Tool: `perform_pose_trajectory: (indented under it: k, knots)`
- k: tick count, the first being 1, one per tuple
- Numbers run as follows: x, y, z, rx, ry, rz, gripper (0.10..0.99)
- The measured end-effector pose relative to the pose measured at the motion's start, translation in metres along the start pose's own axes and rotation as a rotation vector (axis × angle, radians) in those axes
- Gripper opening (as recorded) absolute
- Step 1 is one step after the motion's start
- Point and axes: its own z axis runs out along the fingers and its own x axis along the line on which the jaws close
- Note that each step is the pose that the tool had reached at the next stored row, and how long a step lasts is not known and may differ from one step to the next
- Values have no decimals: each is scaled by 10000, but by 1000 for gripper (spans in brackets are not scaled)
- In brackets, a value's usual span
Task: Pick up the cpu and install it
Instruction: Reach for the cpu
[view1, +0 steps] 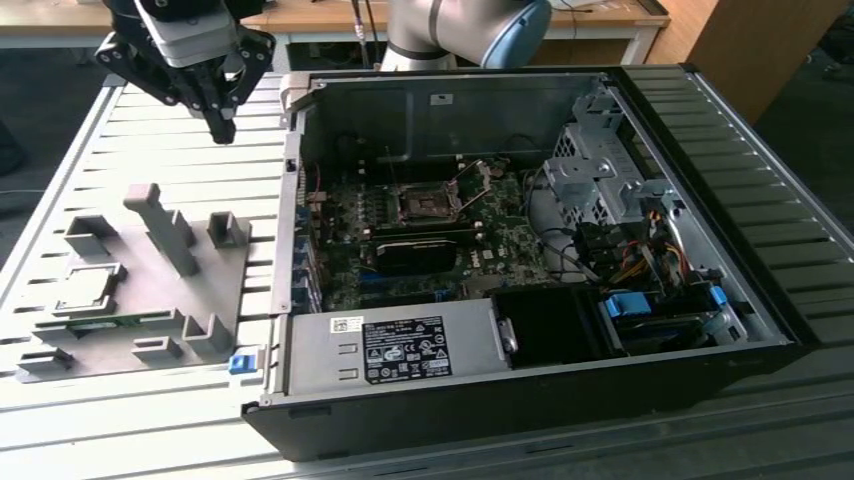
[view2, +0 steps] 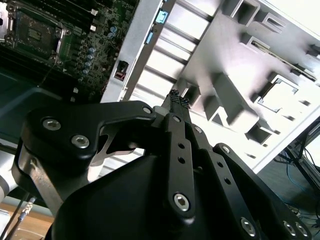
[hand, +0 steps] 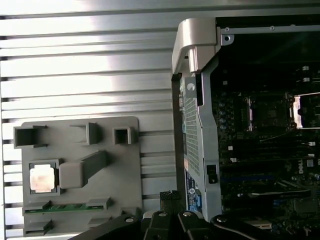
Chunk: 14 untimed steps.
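The cpu (hand: 42, 177), a small square chip with a silvery top, lies in a square recess of the grey holder tray (hand: 80, 137); the exterior view has the cpu (view1: 87, 285) at its left. My gripper (view1: 220, 130) hangs above the slatted table beyond the tray, shut with nothing between its fingers. Both wrist views show its tips pressed together (view2: 176, 97) (hand: 170, 197). The motherboard socket (view1: 430, 205) (hand: 270, 112) (view2: 35, 32) stands open inside the computer case (view1: 300, 200).
A green circuit strip (hand: 65, 206) lies in the tray beside the cpu. Upright grey posts (view1: 167, 225) rise from the tray. The grey power-supply box (view1: 387, 350) and drive cage (view1: 601, 165) fill parts of the case. The case wall (hand: 192, 100) stands between tray and socket.
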Motion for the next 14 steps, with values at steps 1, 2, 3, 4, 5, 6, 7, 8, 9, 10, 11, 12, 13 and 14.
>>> perform_pose_trajectory:
  k: [1,2,3,4,5,6,7,8,9,10,11,12,13,14]
  knots:
    - [5,0,0,0,0,0,106]
    - [11,-1,0,0,0,0,106]
    - [16,-1,0,0,0,0,106]
    - [22,-2,0,0,0,-1,106]
    - [27,-2,0,0,1,0,106]
    - [33,-2,1,0,0,1,106]
    - [38,-3,1,0,0,0,106]
    - [43,-3,1,0,0,0,106]
    - [49,-4,1,0,0,0,106]
    - [55,-4,1,0,0,0,106]
    - [60,-5,2,0,0,0,106]
    - [66,-5,2,0,0,0,106]
    - [71,-6,2,0,0,0,106]
    - [77,-6,2,0,0,0,106]
